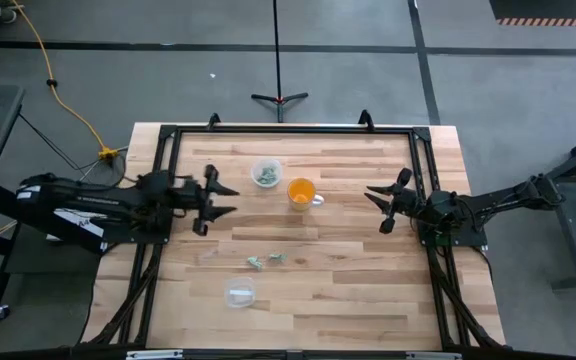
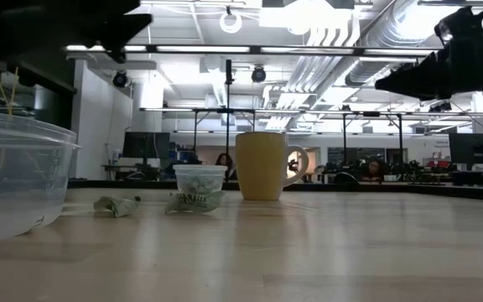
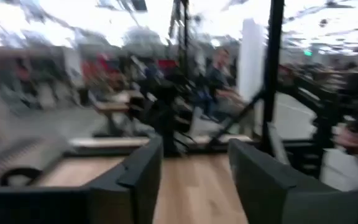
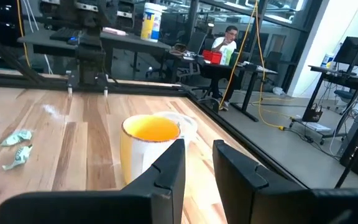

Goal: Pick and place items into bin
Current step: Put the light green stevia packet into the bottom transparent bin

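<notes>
Left gripper [image 1: 230,200] hovers over the table [image 1: 348,290] at the 9 o'clock side, fingers spread with nothing between them; left wrist view is blurred but shows a clear gap between the two fingers [image 3: 132,180]. Right gripper [image 1: 380,202] hovers at the 3 o'clock side, pointing toward centre, fingers mostly closed and empty. In the right wrist view the gap between its fingers is to the right of the cup [image 4: 149,152]. Cup [image 1: 301,191] stands upright just above table centre, toward 12 o'clock, handle toward the right arm. A small clear tub [image 1: 265,173] sits just beside the cup at its 10 o'clock, holding some green-grey pieces. Two loose pieces [image 1: 266,261] lie on the wood near 6 o'clock of the cup, close together, well apart from both grippers. A second clear tub [image 1: 239,292] stands at 7 o'clock of the pieces, nearer the front edge. Low view: pieces [image 2: 116,205] lie flat between the near tub [image 2: 15,180] and the far tub [image 2: 199,183].
</notes>
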You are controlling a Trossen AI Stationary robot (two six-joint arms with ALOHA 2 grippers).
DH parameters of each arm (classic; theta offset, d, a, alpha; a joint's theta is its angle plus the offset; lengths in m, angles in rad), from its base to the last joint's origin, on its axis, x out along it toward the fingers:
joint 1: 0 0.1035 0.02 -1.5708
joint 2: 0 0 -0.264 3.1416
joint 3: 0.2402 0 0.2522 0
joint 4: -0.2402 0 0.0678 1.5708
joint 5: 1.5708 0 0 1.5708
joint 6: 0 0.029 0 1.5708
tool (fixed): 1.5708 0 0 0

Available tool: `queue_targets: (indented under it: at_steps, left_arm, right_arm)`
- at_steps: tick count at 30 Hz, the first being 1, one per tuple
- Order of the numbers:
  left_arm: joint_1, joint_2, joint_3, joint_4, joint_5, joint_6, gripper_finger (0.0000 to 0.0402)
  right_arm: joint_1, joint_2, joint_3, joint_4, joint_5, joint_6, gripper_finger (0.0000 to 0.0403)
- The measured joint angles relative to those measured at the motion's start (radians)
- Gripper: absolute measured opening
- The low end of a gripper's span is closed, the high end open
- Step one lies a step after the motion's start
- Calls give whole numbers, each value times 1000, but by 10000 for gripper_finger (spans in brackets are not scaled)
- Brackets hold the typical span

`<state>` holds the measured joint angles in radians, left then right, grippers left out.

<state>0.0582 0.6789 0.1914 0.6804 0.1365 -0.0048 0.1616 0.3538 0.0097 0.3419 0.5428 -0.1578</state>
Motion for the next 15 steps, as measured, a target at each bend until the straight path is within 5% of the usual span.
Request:
queue_targets:
  at_steps: [5, 15]
  left_arm:
    - [-6, 252, 178, -83, 103, -104, 251]
    - [-148, 631, 598, -721, 65, -107, 230]
  right_arm:
    - [0, 0, 0, -13, 0, 0, 74]
    - [0, 0, 0, -32, 21, 23, 74]
